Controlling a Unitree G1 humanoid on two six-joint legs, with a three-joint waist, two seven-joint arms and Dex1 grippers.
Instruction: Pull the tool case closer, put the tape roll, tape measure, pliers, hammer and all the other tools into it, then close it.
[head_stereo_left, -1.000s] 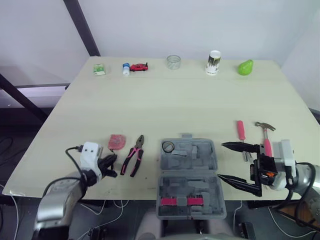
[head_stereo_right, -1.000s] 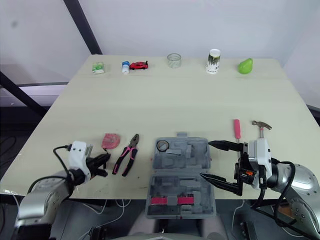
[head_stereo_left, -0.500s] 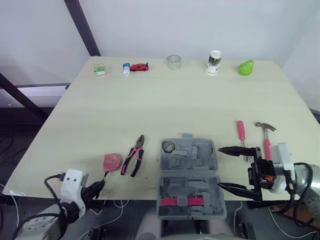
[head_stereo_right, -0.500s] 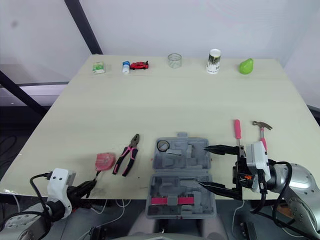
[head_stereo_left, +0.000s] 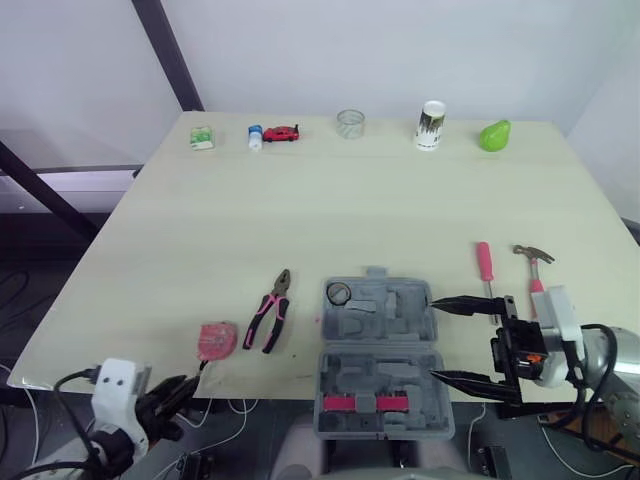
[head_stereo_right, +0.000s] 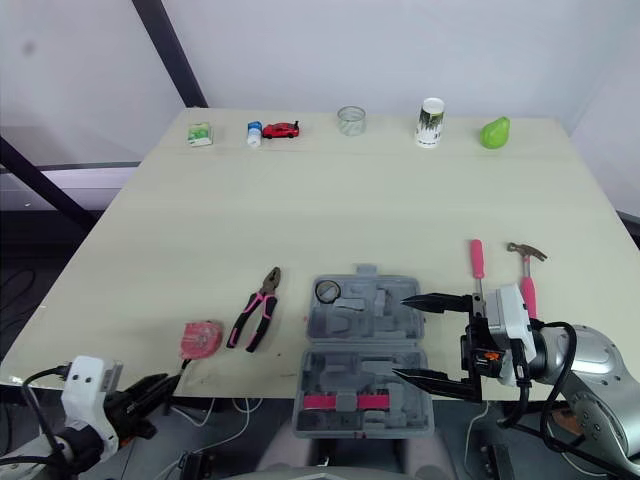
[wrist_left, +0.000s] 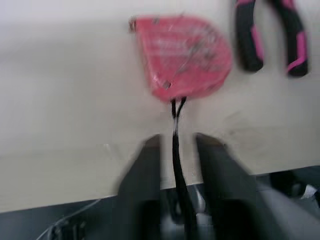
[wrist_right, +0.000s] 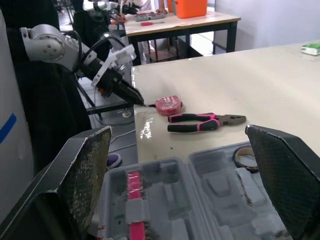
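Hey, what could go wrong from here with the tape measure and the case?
The tape measure lies near the front edge of the table, its strap running to the left gripper beyond it; a pull could drop it. The tool case seems to overhang that edge, and the open right gripper beside it could nudge it off.

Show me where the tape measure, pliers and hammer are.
tape measure (head_stereo_left: 214, 340): left eye view, middle of its pink body.
pliers (head_stereo_left: 275, 298): left eye view, by the pivot.
hammer (head_stereo_left: 532, 254): left eye view, metal head.
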